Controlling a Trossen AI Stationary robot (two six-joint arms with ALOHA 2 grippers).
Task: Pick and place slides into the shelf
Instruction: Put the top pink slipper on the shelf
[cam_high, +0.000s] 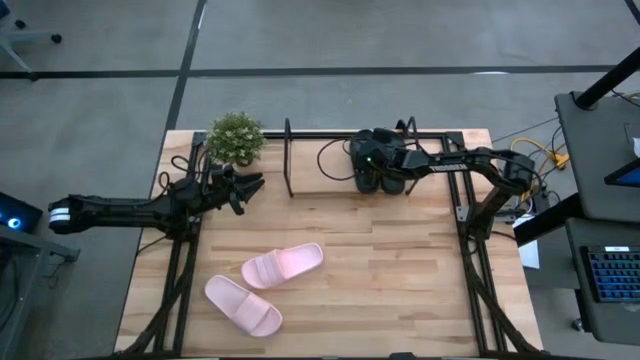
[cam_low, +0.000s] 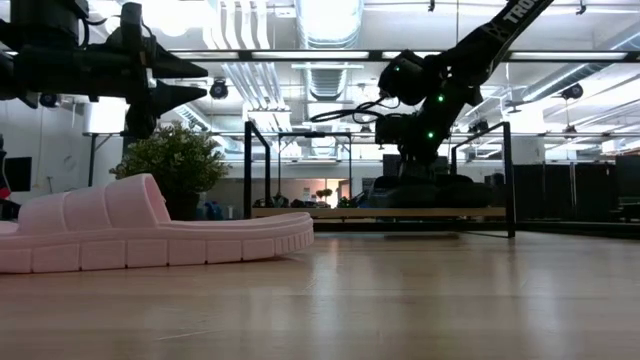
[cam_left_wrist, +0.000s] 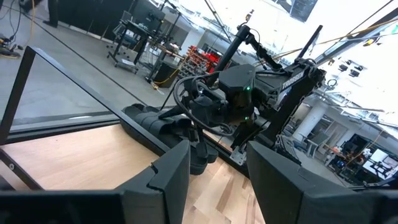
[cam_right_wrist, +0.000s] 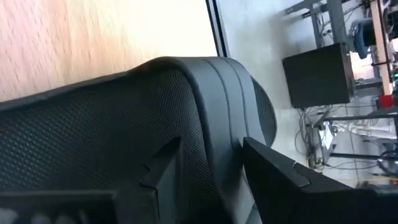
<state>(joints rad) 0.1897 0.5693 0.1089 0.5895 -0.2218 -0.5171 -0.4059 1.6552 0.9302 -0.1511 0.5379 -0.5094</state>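
At one o'clock on the surface (cam_high: 400, 260), my right claw (cam_high: 362, 160) sits over the black slides (cam_high: 378, 178) on the shelf (cam_high: 310, 192), fingers parted astride one strap, gripping nothing I can confirm. My left claw (cam_high: 250, 187) hangs at nine o'clock, half open and empty. Both pink slides (cam_high: 282, 266) lie between seven and eight o'clock.
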